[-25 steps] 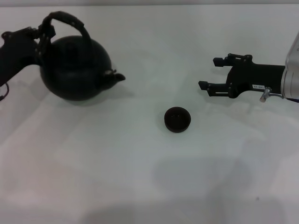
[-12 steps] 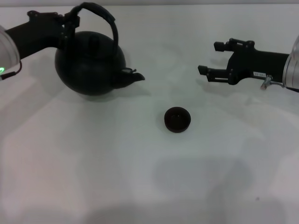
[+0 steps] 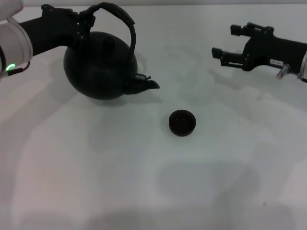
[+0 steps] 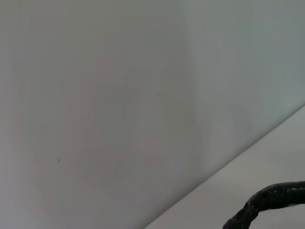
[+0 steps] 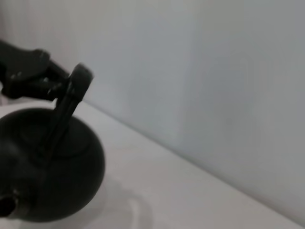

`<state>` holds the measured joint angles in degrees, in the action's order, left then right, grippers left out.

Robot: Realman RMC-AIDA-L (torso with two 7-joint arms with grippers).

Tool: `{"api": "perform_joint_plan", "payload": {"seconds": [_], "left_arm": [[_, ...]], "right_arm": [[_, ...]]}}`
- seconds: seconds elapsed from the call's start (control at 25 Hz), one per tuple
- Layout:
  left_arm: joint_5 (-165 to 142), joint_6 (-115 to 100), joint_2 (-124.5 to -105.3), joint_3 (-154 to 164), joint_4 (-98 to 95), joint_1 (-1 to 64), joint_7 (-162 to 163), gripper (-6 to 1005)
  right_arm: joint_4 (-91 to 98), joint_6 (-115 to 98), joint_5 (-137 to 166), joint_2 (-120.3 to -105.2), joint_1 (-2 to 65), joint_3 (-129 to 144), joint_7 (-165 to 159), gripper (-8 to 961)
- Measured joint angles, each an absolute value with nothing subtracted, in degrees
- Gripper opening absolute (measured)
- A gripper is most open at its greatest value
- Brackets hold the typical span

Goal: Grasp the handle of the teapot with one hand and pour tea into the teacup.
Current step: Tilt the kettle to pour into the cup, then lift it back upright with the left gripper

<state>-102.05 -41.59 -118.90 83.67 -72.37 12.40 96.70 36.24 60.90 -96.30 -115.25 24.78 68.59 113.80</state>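
- Two arms show in the head view. The left gripper (image 3: 82, 21), at about ten o'clock of the scene, has its fingers clamped on the handle (image 3: 120, 17) where the arch meets the back of the teapot (image 3: 98, 67). The teapot hangs a little tilted, its spout (image 3: 144, 85) aimed toward four o'clock at the teacup (image 3: 182, 122), which sits alone on the white table (image 3: 96, 172) near the middle, well apart from the pot. A soft shadow under the pot suggests it is held off the table, though I cannot be sure.
- The right gripper (image 3: 225, 44), at two o'clock, hovers idle with its fingers apart, holding nothing.
- Only a curved piece of the handle (image 4: 267, 202) shows in the left wrist view, against bare wall and table edge; the fingers are out of sight there.
- One dark round teapot (image 5: 52, 167) shows at the lower left of the right wrist view, with the handle (image 5: 69, 102) rising from it and the left gripper (image 5: 59, 78) closed on its top.
- Judging the step: the grasp is done and the carry toward the cup is in hand. Next, the spout must come just over the teacup, then the pot must tip slowly; the cup is tiny, so aim matters.
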Motion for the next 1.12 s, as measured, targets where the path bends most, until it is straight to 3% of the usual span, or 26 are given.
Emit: {"api": "perform_joint_plan", "payload": {"seconds": [1.12], "left_arm": [[-129.0, -36.3, -119.18, 95.5, -83.4, 12.5, 114.5, 92]], "right_arm": [[35.9, 63.2, -96.9, -115.22, 24.6, 63.2, 114.2, 847]]}}
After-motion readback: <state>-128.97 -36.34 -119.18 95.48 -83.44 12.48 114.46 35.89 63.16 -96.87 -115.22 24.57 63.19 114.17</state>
